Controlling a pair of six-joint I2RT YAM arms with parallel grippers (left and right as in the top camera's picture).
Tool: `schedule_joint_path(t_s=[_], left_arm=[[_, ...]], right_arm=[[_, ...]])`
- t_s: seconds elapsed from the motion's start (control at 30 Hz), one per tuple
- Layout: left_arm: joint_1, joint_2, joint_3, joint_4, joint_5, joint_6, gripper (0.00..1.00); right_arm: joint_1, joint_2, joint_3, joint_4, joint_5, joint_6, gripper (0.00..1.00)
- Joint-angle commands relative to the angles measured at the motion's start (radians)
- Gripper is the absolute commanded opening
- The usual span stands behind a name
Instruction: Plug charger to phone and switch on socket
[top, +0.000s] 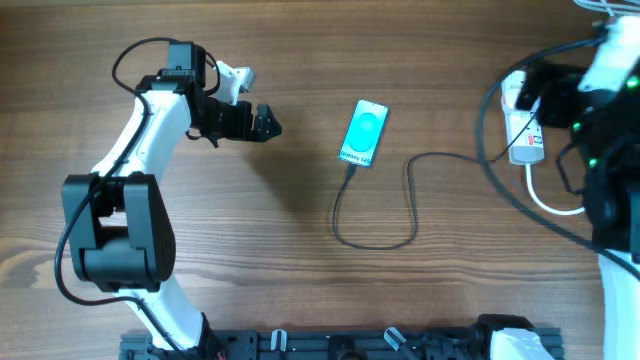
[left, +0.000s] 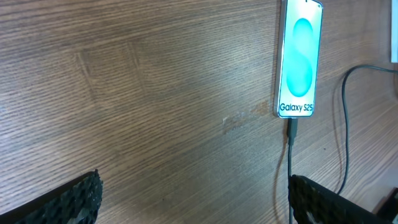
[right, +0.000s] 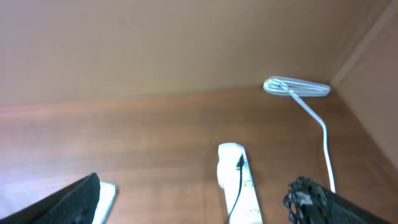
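Left gripper (top: 270, 123) hovers spread, left of the one phone (left: 300, 59), which lies mid-table showing a teal screen with a white "Galaxy S25" strip. One thin black charger (left: 290, 132) meets the phone at that end. Right gripper (right: 189, 186), also spread, hangs over the one white socket (right: 250, 198).

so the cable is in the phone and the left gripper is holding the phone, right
No: the cable is in the phone, but the left gripper is open, clear of the phone, holding nothing, as the left wrist view shows.
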Motion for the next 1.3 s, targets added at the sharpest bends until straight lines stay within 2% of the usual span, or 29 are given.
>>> schedule_joint_path(t_s=[0.0, 0.03, 0.1, 0.33, 0.4, 0.73, 1.03, 1.27], left_arm=[[0.002, -0.018, 0.002, 0.004, -0.003, 0.005, 1.00], [0.002, -0.018, 0.002, 0.004, -0.003, 0.005, 1.00], [0.002, -0.018, 0.002, 0.004, -0.003, 0.005, 1.00], [0.002, -0.018, 0.002, 0.004, -0.003, 0.005, 1.00], [0.002, -0.018, 0.002, 0.004, -0.003, 0.005, 1.00], [0.002, -0.018, 0.002, 0.004, -0.003, 0.005, 1.00], [0.002, -0.018, 0.002, 0.004, -0.003, 0.005, 1.00], [0.002, -0.018, 0.002, 0.004, -0.003, 0.005, 1.00]], right_arm=[[0.039, -0.033, -0.099, -0.156, 0.067, 0.050, 1.00], [0.039, -0.043, -0.185, -0.150, 0.066, 0.106, 1.00], [0.039, -0.056, -0.351, -0.063, 0.028, 0.113, 1.00], [0.039, -0.129, -0.946, 0.555, -0.272, 0.113, 1.00], [0.039, -0.156, -1.073, 0.663, -0.293, 0.126, 1.00], [0.039, -0.195, -1.318, 0.930, -0.293, 0.187, 1.00], [0.039, -0.260, -1.413, 0.931, -0.293, 0.192, 1.00], [0.039, -0.352, -1.424, 0.843, -0.293, 0.194, 1.00]])
